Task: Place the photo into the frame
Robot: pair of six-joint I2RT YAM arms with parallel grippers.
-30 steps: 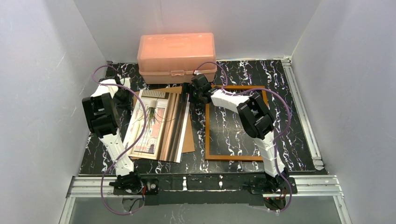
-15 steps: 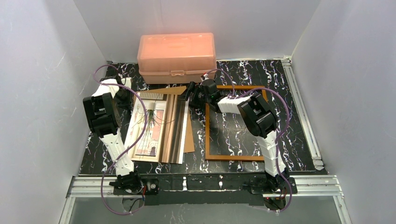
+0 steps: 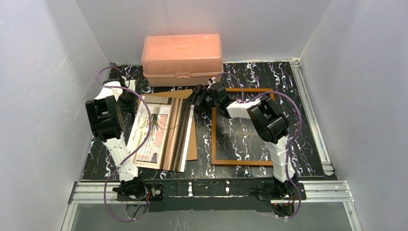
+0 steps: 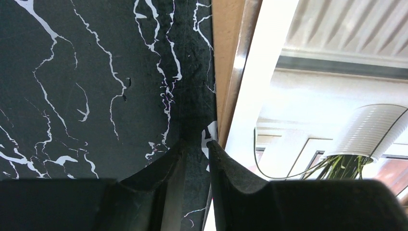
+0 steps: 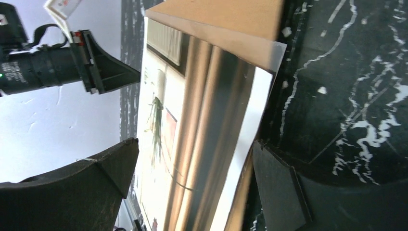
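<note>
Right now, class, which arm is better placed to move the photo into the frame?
Probably right. The right end effector is wide open, straddling the photo's far corner beside the frame. The left end effector sits at the photo's opposite edge, fingers almost together.

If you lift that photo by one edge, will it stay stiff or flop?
Probably flops: the photo looks paper-thin on the brown board. Its glary face suggests it slides easily when pushed.
</note>
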